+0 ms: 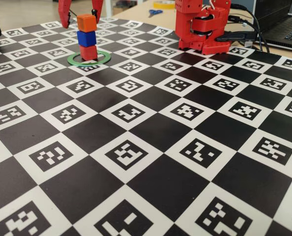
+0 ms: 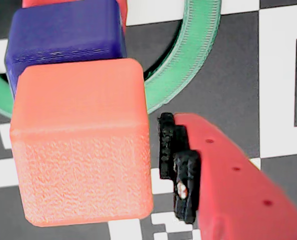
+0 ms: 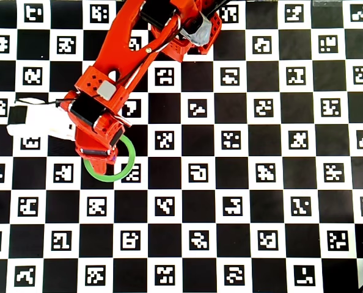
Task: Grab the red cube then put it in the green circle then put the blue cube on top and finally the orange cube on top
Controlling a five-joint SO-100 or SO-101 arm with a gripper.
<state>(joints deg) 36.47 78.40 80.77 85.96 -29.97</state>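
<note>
Orange cube (image 1: 86, 22) sat on top of the blue cube (image 1: 86, 38), which sat on the red cube (image 1: 88, 52), the whole stack standing inside the green ring (image 1: 89, 59) on the checkered board (image 1: 151, 147). In the fixed view the gripper (image 1: 80, 14) hung above and around the top of the stack, its two red fingers (image 1: 64, 14) spread wide apart, one to the left of the orange cube and one to the right, neither touching it. The orange cube lay between the jaws but clear of both, near their tips.

In the wrist view the orange cube (image 2: 81, 142) filled the left half of the picture, with the blue cube (image 2: 63, 35) behind it and only a sliver of red above that. One red finger (image 2: 238, 185) with a black pad stood just to the right of the orange cube, a narrow gap showing between them; the other finger was out of that picture. The ring (image 2: 188, 65) was cut off by the cubes.

In the overhead view the arm (image 3: 126, 67) covered the stack entirely; only part of the ring (image 3: 117, 174) showed below it.
</note>
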